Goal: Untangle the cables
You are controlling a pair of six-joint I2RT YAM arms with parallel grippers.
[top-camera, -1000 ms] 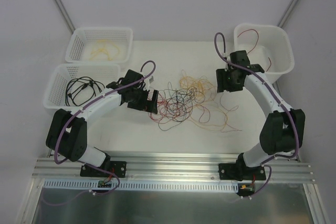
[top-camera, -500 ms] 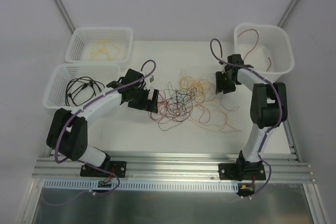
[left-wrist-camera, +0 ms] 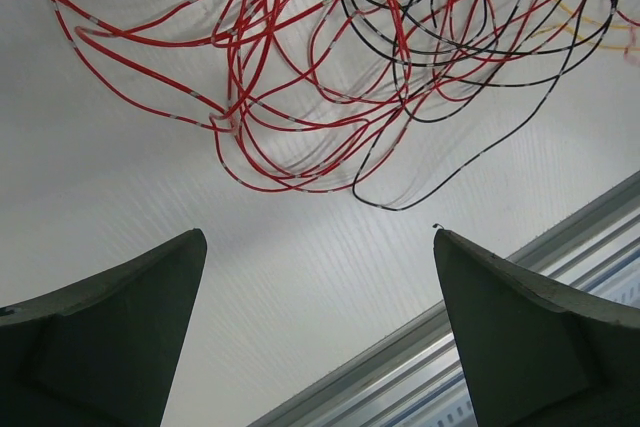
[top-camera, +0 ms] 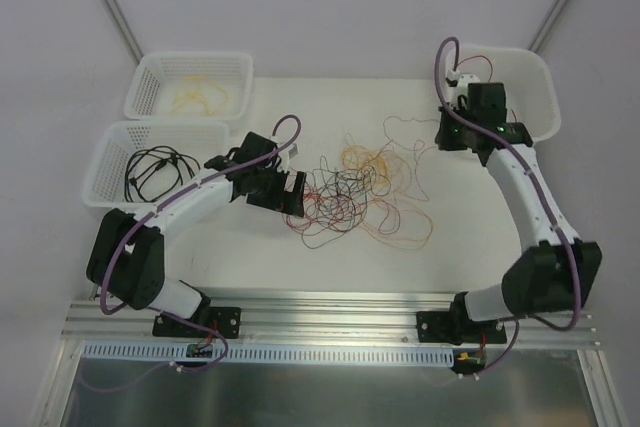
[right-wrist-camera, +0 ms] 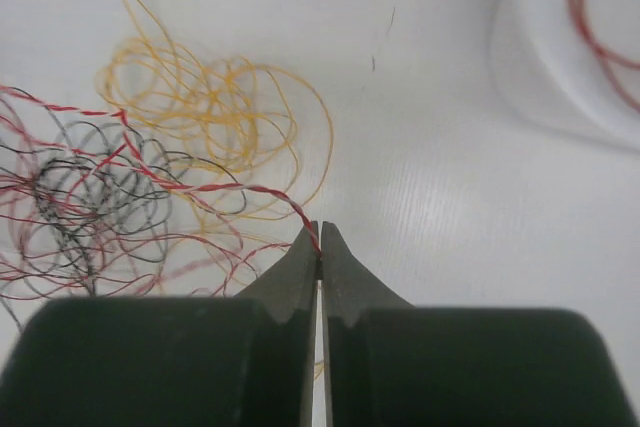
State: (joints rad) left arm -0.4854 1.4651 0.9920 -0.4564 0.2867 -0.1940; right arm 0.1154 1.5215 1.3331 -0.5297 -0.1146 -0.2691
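Nearest the arm bases, the table (top-camera: 470, 237) carries the cables (top-camera: 345, 197) as one loose tangle at its middle, well apart from the bins. The left gripper (top-camera: 292, 194) sits at the tangle's left edge with its jaws spread wide and nothing between them. Its wrist view shows red loops and black wires (left-wrist-camera: 450, 47) lying just beyond the fingers, untouched.

Farther back on the right, the right gripper (right-wrist-camera: 318, 245) is pinched fully closed on a red strand (right-wrist-camera: 215, 187). The strand looks twisted and runs from the tips back into the tangle, past the yellow loops (right-wrist-camera: 215, 107).

These wires look very light, limp and hair-fine, so they likely drape and snag on each other rather than hold a shape. A hard pull would probably tighten knots or drag the whole heap. A free end or an outer loop seems the best place to pinch. The left gripper could pin the heap while one strand draws out slowly.

Farthest away, the near basket (top-camera: 105, 162) holds black cables, the far basket (top-camera: 145, 82) holds yellow ones, and the tub (top-camera: 535, 97) holds a red one.
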